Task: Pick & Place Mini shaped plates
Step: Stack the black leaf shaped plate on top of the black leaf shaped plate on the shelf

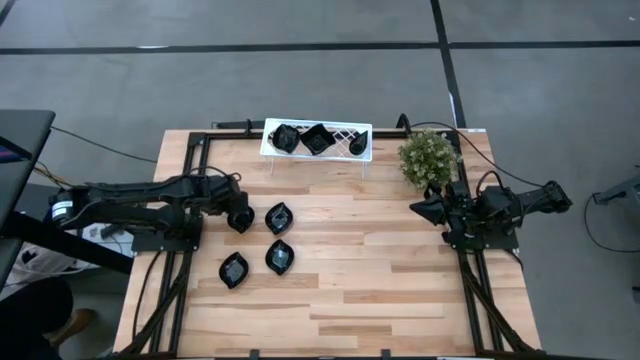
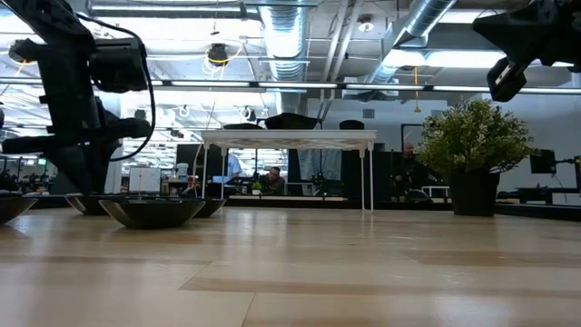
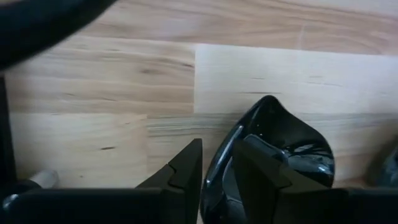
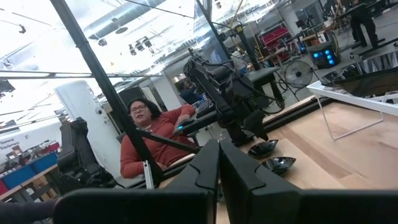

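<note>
Glossy black leaf-shaped mini plate (image 3: 273, 155), near the wooden tabletop's (image 1: 400, 300) left edge, has its rim between the left gripper's (image 3: 217, 171) open fingers; it should be lifted level, clear of neighbouring plates (image 1: 279, 217), toward the white lattice rack (image 1: 316, 140); right gripper (image 4: 219, 163) is parked closed, empty, near the right edge.

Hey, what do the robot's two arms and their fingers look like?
Both arms, left and right, are black and jointed, with black cables looped along them. The left arm carries a small white-and-blue label near its base. The left gripper and right gripper each have two flat, wedge-shaped black fingers.
</note>
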You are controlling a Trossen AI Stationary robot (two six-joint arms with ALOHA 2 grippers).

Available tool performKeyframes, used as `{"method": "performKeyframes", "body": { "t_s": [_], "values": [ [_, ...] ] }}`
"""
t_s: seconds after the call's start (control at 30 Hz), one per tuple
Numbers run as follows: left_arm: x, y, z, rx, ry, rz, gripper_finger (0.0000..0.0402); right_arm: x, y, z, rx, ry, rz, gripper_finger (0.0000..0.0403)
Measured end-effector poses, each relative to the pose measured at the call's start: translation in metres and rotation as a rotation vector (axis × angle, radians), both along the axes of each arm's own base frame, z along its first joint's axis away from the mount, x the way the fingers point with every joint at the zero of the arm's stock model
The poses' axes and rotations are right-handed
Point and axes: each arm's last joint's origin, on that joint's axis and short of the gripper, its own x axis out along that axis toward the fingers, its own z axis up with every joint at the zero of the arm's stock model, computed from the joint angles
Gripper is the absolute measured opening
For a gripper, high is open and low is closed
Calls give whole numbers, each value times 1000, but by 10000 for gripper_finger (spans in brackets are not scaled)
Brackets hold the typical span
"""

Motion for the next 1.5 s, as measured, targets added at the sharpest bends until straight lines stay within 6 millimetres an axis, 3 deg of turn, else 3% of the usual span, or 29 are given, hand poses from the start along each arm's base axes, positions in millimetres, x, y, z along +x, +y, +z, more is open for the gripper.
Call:
{"method": "performKeyframes", "body": {
  "t_s": [0.2, 1.03, 1.37, 1.5],
  "values": [
    [-7, -2, -9, -23, 37, -1, 90, 0, 0, 0, 0, 0, 0, 7],
    [-4, -2, -9, -28, -5, 27, 89, 0, 0, 0, -2, -4, -7, 7],
    [-3, -2, -9, -23, -9, 27, 14, 0, 0, 0, -5, -4, -7, 7],
    [-3, -2, -9, -21, -11, 27, 8, 0, 0, 0, -5, -4, -7, 7]
  ]
}}
